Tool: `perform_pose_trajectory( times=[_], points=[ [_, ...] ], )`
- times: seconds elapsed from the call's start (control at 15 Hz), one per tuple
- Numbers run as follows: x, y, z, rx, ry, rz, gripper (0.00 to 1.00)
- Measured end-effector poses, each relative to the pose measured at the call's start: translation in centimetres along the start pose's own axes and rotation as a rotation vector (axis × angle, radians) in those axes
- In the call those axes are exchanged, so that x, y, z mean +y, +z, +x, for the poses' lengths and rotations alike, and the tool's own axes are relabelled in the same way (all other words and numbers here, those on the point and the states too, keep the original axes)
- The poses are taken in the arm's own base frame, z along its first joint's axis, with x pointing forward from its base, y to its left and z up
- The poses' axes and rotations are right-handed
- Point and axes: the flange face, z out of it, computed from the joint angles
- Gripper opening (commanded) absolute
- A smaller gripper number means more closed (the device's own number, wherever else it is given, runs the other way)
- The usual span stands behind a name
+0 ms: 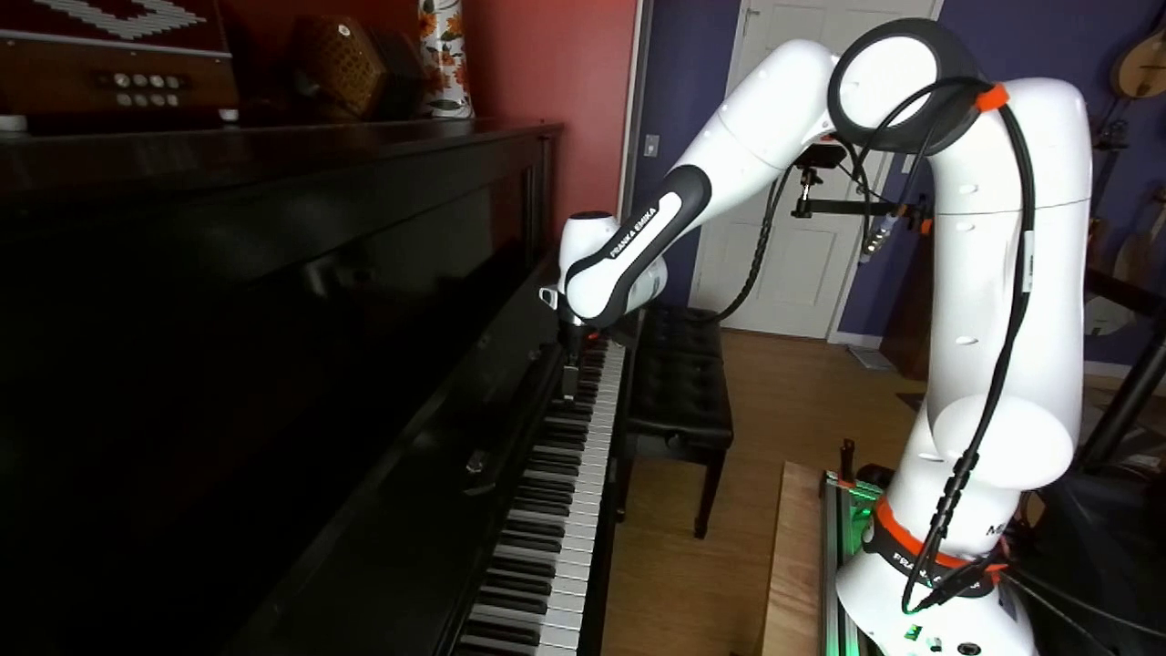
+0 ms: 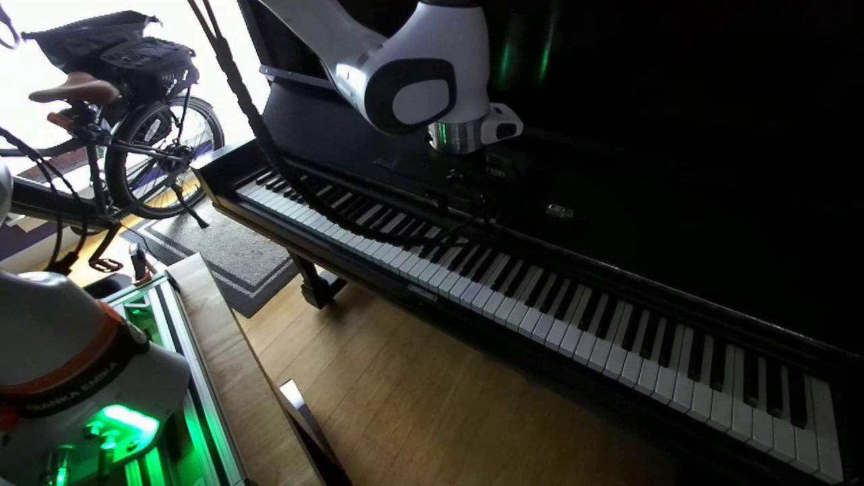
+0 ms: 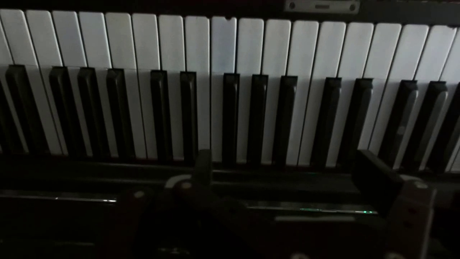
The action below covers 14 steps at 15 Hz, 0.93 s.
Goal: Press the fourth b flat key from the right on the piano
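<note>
Every view crops the piano (image 1: 364, 319), seemingly part-hidden in darkness.

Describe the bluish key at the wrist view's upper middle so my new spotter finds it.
Start at the black piano. In the wrist view, find the central trio of black keys; the bluish key borders its left end. Unlike its greyer neighbours, it shows a dark notch at the top.

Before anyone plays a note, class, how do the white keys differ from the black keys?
The white keys are wider than the black keys. The white keys run all the way to the front, while the black keys stop short. The white keys form an unbroken row; the black keys stand in twos and threes. Both belong to the piano.
</note>
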Motion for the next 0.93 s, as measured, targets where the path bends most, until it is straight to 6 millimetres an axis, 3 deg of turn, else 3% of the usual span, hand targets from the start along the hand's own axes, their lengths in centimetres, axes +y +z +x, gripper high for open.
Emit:
perform_pose_trajectory(
  times=[0.6, 0.93],
  points=[
    [-1.2, -5.6, -2.5, -0.019, 0.053, -0.007, 1.00],
    [-1.8, -7.0, -3.1, -0.001, 0.067, -0.017, 1.00]
  ],
)
